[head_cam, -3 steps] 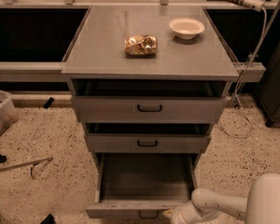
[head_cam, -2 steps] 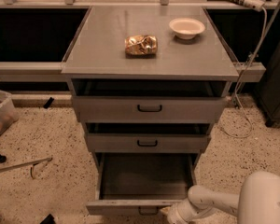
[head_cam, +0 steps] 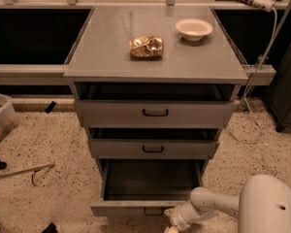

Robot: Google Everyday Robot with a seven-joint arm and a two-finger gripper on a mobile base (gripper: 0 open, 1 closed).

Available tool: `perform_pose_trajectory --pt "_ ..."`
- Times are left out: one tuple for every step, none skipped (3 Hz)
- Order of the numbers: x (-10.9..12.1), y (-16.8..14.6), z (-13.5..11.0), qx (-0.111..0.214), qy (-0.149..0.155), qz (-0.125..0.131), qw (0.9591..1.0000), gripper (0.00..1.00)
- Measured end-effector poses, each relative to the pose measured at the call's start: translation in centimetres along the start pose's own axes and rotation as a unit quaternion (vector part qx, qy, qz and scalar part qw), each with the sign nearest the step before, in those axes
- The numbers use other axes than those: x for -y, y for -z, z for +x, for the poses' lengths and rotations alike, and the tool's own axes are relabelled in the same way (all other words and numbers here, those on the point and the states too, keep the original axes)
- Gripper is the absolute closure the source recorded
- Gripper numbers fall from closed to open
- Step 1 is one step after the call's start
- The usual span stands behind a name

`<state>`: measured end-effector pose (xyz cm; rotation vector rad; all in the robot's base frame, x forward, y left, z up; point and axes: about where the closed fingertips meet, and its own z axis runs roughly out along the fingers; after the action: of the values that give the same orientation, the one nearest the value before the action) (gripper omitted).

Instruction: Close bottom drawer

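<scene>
drawer: bottom drawer [head_cam: 126, 208] pulled well out, below the table [head_cam: 111, 57] front edge
gripper: gripper [head_cam: 172, 223] at drawer front, just right of handle [head_cam: 153, 211]; open
push: straight in, near centre, avoid skewing

We list: bottom drawer [head_cam: 131, 208], grey front, dark interior; gripper [head_cam: 170, 223], cream-white, at that drawer's front, right of centre; bowl [head_cam: 194, 28], off-white; crumpled bag [head_cam: 146, 46], shiny gold-brown; floor [head_cam: 53, 140], beige with dark speckles
</scene>
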<state>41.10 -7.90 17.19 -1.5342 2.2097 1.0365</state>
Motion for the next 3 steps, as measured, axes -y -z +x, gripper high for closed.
perform_pose_trajectory --pt "1.8 0.1 -1.3 -0.001 0.011 0.006 0.9999 0.0" --pt "4.3 1.1 -2.9 -0.019 0.025 0.022 0.9993 0.0" --pt "4.3 1.1 -2.9 -0.019 0.025 0.022 0.9993 0.0"
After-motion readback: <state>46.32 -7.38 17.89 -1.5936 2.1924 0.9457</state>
